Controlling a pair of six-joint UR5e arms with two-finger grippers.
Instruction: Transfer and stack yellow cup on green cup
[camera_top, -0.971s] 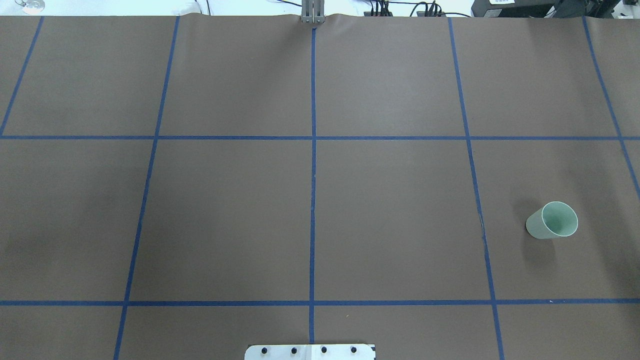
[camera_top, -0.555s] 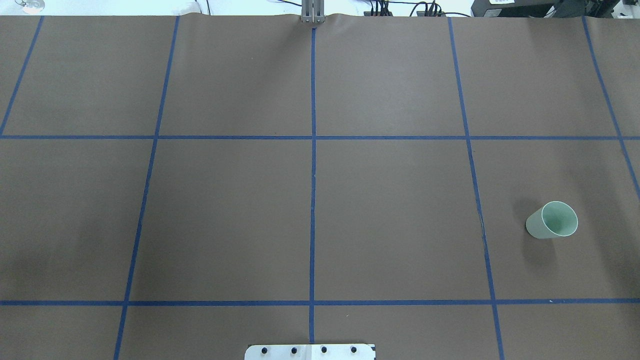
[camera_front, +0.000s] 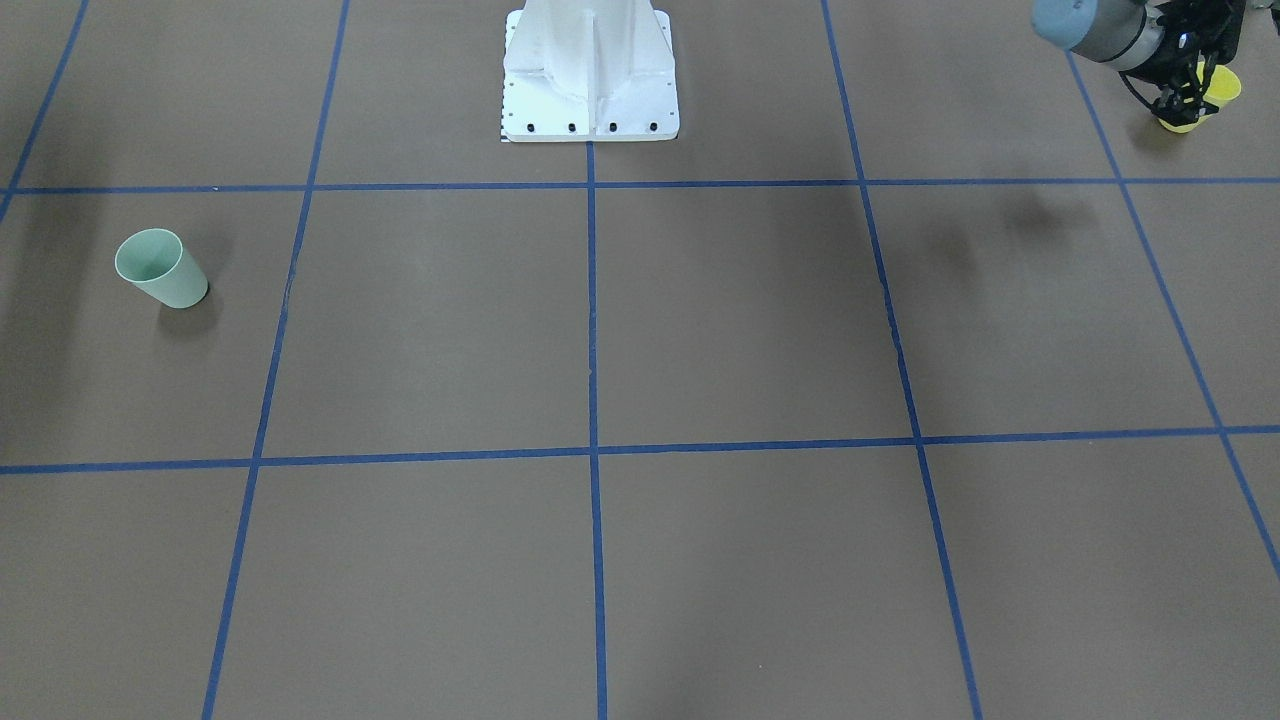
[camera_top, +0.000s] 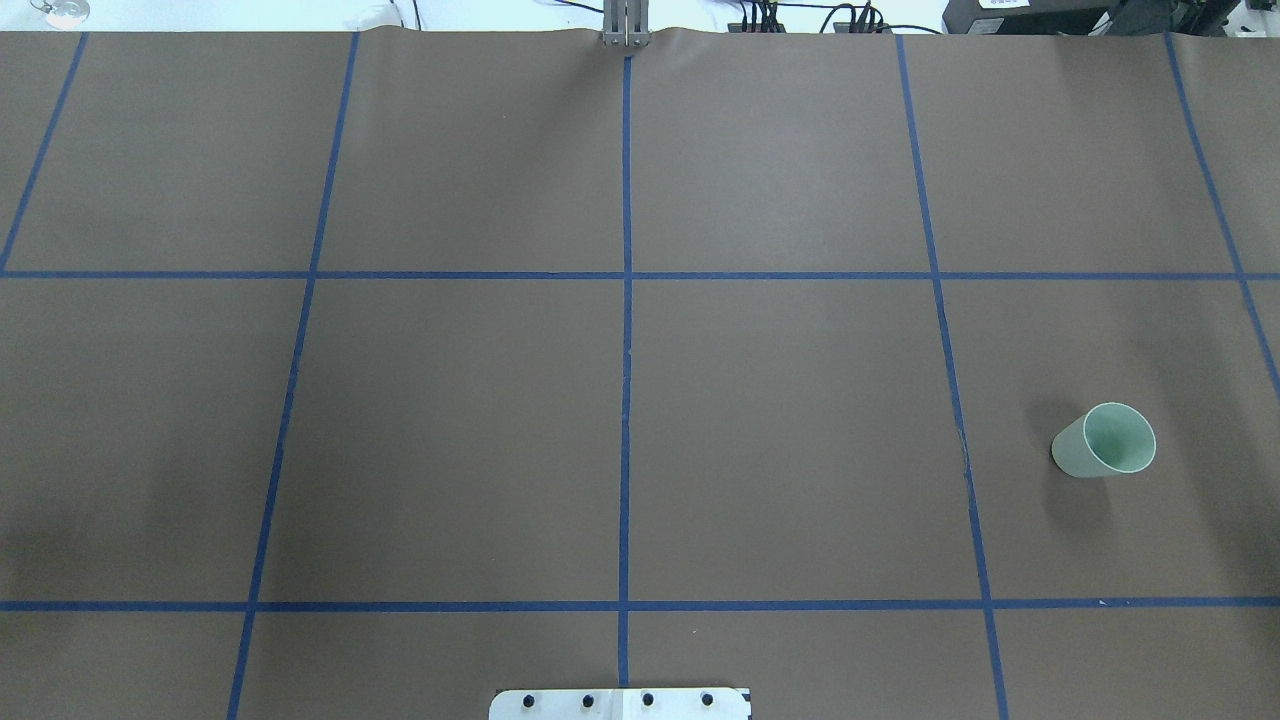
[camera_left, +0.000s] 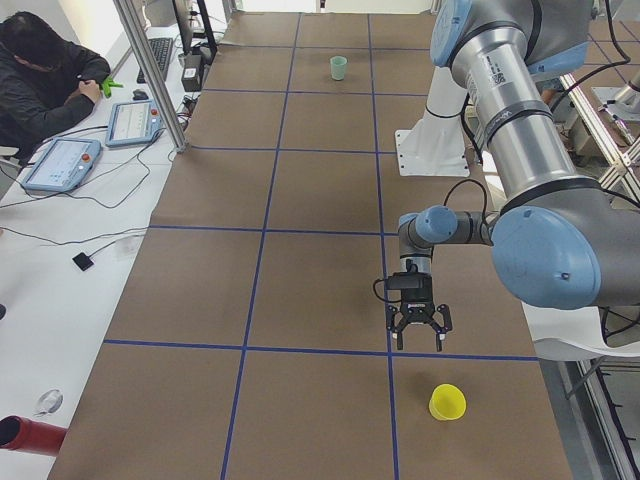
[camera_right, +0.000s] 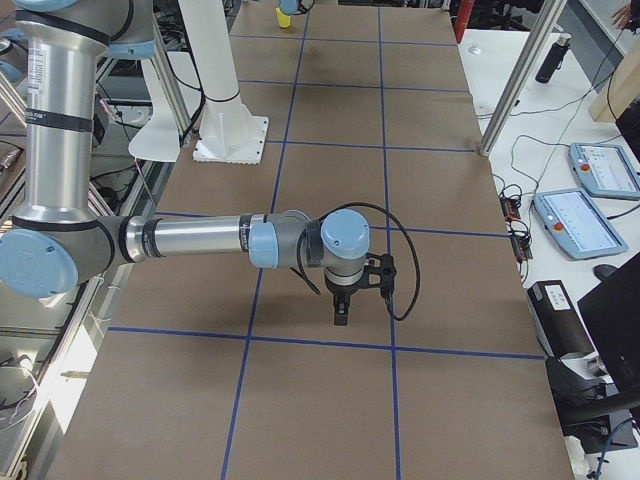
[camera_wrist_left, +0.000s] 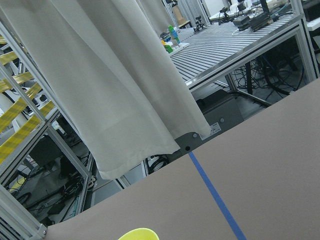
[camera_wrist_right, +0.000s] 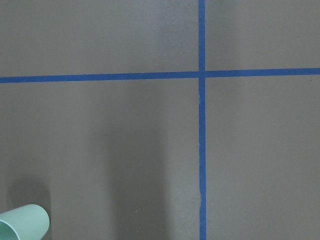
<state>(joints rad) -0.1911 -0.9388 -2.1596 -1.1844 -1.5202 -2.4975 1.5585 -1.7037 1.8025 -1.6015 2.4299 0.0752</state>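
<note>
The yellow cup (camera_left: 447, 402) stands upright near the robot's side of the table at its left end; it also shows in the front-facing view (camera_front: 1215, 90), and its rim shows in the left wrist view (camera_wrist_left: 137, 234). My left gripper (camera_left: 420, 342) is open and empty, hanging above the table a short way from the yellow cup, apart from it. The green cup (camera_top: 1103, 441) stands upright at the right end (camera_front: 160, 268), with nothing in it. My right gripper (camera_right: 342, 320) points down over the table; I cannot tell whether it is open or shut. The right wrist view shows the green cup (camera_wrist_right: 22, 225) at its lower left corner.
The brown table cover carries a grid of blue tape lines (camera_top: 625, 400). The robot's white base (camera_front: 590, 70) stands at the middle of the near edge. An operator (camera_left: 45, 80) sits at a side desk with tablets beyond the table's far edge.
</note>
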